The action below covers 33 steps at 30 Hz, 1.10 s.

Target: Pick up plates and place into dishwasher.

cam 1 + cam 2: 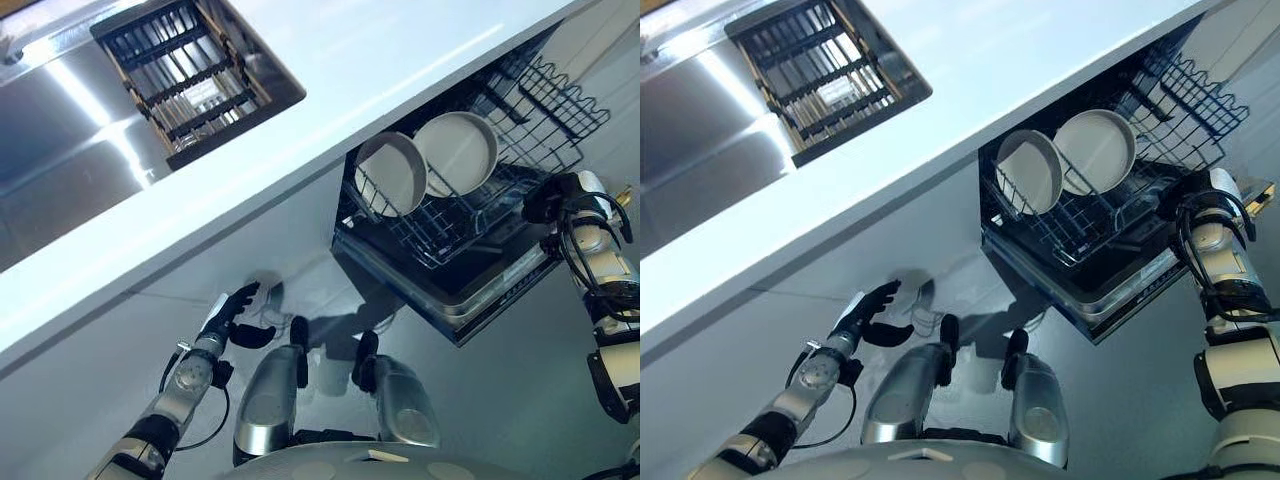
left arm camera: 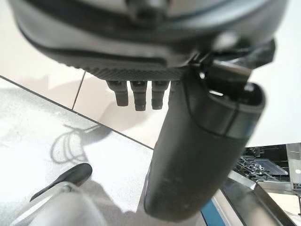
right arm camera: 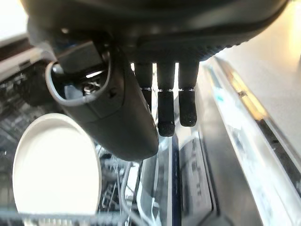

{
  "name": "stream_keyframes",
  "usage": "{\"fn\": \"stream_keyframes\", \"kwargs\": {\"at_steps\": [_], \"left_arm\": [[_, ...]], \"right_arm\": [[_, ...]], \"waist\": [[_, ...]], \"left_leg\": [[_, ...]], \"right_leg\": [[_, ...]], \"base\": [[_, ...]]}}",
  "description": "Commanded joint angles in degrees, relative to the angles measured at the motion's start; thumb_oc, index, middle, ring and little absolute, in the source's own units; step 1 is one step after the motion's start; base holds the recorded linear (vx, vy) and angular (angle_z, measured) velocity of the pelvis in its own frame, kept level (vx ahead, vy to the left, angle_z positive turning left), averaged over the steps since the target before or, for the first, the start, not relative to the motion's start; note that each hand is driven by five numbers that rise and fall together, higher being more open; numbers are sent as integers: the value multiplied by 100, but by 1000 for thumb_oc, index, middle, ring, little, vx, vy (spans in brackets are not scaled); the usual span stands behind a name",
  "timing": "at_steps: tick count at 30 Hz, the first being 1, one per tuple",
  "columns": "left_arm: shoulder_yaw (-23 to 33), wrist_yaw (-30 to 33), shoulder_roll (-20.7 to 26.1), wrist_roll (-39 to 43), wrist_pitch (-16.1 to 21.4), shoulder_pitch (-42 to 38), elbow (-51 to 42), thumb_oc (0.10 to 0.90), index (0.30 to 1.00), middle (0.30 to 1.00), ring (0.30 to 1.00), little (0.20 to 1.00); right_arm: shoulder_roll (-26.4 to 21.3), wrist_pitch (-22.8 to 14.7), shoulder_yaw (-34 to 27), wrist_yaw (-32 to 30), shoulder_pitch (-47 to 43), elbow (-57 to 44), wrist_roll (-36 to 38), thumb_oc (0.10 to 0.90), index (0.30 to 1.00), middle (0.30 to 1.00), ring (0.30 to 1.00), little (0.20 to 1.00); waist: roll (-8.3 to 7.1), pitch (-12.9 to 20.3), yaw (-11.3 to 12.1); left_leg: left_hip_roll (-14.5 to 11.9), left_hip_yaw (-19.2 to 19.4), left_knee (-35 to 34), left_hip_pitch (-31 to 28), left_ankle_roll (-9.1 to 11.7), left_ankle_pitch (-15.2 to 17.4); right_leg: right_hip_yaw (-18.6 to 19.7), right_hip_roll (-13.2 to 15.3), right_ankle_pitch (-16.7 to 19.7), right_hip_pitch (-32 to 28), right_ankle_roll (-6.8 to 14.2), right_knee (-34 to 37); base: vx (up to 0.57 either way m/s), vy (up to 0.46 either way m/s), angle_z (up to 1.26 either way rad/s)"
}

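Left eye view: white countertop (image 1: pixel 330 90) runs diagonally across, w/ a steel sink (image 1: pixel 60 130) set in it and a dark slatted drying rack (image 1: pixel 190 70) sitting in the sink's corner. Below the counter edge the dishwasher (image 1: pixel 470 290) is open, its wire rack (image 1: pixel 460 215) pulled out. Two white plates stand on edge in the rack, side by side and just touching/overlapping — plate nearer the sink (image 1: pixel 392 172), second plate (image 1: pixel 458 152) beside it. A second wire basket (image 1: pixel 555 95) shows further back. Right hand (image 1: pixel 560 195) is at the rack's outer edge, near the plates but apart from them. Left hand (image 1: pixel 232 308) hangs low over the pale tiled floor (image 1: pixel 120 340), well apart from the dishwasher.

Right eye view: same layout; both plates upright in the rack, right hand by the rack's corner, left hand low w/ fingers spread loosely.

Left wrist view: left hand's fingers (image 2: pixel 135 96) hang relaxed, thumb (image 2: pixel 202 146) extended — holds nothing. Floor tiles below; a bit of the dishwasher's edge in one corner.

Right wrist view: right hand's fingers (image 3: pixel 165 103) closed, nothing gripped. One white plate shows past the thumb, standing in the rack; the dishwasher's door edge (image 3: pixel 221 155) runs alongside the fingers.
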State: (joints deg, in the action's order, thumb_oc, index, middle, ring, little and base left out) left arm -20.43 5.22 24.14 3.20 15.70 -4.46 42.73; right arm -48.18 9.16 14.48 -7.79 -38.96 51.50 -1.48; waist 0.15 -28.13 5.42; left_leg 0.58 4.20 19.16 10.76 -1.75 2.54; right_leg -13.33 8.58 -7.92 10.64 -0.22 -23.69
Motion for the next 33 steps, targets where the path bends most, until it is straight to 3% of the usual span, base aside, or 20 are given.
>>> {"fn": "stream_keyframes", "kwargs": {"at_steps": [1,11,23,33], "left_arm": [[-172,55,218,258,620,305,-663,800,900,900,900,900],[-185,164,350,422,812,431,-935,800,900,900,900,900],[-263,186,420,523,888,491,-1112,800,900,900,900,900],[-331,178,480,557,843,548,-1283,800,900,900,900,900]], "right_arm": [[-366,-134,164,-178,-407,-93,-321,100,300,300,300,200],[-160,-34,120,-24,-353,363,-428,100,300,300,300,200],[99,188,194,477,-460,1321,-292,100,300,300,300,200],[300,-76,292,792,-712,1485,234,100,300,300,300,200]], "waist": [[74,355,74],[137,197,118],[232,64,203],[300,31,297]], "left_leg": [[-27,-150,1313,377,-37,996],[17,-167,2056,710,-214,1321],[32,-172,2397,977,-281,1368],[59,-253,2573,1044,-287,1396]], "right_leg": [[-162,88,-387,-95,-198,-947],[-76,247,-679,336,-258,-1833],[-63,291,-771,726,-261,-2296],[-54,333,-846,803,-283,-2512]], "base": [[18,41,8],[18,18,2],[3,0,0],[33,-17,5]]}}
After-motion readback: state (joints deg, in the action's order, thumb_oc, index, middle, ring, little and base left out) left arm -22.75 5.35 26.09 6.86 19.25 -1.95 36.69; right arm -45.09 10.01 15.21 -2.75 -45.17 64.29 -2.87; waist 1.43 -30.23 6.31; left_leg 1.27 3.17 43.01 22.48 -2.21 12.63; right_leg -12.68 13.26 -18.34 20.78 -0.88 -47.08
